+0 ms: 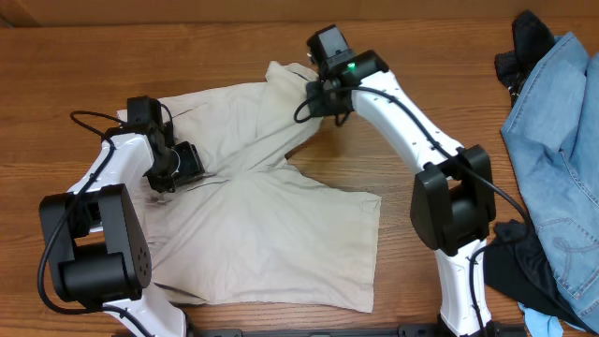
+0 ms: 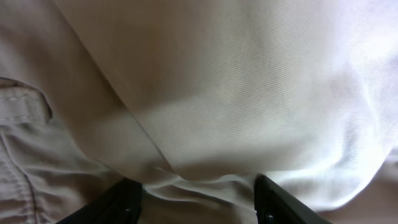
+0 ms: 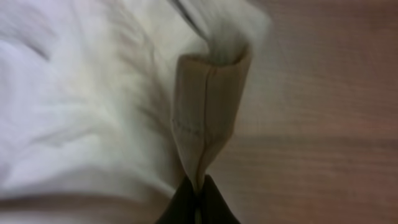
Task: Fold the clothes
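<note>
At right wrist, right tool point(image 3: 198, 185) pinching trousers point(image 3: 206, 106) edge, also seen overhead

Bare wood of the brown wooden table point(image 1: 206, 37) is found along the far edge and between the right arm point(image 1: 407, 126) and a heaped light blue denim garment point(image 1: 562, 159). The right edge is blocked by that heap and a black garment point(image 1: 510, 271). The middle is covered by pale beige cotton trousers point(image 1: 281, 243), crossed by the left arm point(image 1: 103, 178).
</note>
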Robot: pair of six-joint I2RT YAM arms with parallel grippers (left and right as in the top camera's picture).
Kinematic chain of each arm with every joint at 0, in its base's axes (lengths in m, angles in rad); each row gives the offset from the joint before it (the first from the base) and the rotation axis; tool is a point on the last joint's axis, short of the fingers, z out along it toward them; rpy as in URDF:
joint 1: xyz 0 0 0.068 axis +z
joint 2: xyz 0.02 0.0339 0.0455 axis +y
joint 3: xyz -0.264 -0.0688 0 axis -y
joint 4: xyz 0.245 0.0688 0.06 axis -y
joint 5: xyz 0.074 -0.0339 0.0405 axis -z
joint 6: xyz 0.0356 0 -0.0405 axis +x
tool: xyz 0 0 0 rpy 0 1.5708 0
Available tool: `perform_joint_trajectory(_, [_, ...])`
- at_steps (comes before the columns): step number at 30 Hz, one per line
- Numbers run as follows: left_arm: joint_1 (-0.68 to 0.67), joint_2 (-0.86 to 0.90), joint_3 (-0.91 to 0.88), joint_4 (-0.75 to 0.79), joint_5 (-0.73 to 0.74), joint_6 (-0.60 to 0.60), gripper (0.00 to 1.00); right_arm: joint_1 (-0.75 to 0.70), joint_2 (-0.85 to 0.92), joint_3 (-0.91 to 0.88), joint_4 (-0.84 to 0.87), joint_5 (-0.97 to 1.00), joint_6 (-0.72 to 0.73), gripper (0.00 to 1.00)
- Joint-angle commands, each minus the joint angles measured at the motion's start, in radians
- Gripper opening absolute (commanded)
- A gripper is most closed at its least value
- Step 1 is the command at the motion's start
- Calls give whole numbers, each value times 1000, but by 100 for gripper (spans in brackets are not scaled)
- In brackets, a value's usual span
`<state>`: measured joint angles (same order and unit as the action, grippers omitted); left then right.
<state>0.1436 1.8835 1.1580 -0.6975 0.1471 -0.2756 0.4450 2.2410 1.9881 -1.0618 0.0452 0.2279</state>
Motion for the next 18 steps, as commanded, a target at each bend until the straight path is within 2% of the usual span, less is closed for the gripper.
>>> perform_joint_trajectory(1, [-7,20,-10,2,-1,39,61,-34,-26,15,-98,51,50,4])
perform_joint_trajectory(6, [-7,20,-10,-5,-1,45,63,-33,-26,15,-300,36,62,5])
perform_joint_trajectory(9, [-7,20,-10,-5,-1,45,63,-34,-26,15,-363,36,61,18])
perform_joint_trajectory(15, [-7,20,-10,-13,-1,64,63,-35,-26,15,-499,33,88,17])
perform_joint_trajectory(17, [-7,20,-10,-13,0,63,64,-37,-26,15,-489,42,89,17])
perform_joint_trajectory(18, [-7,20,-10,-12,0,63,64,-41,-26,15,-465,43,88,21])
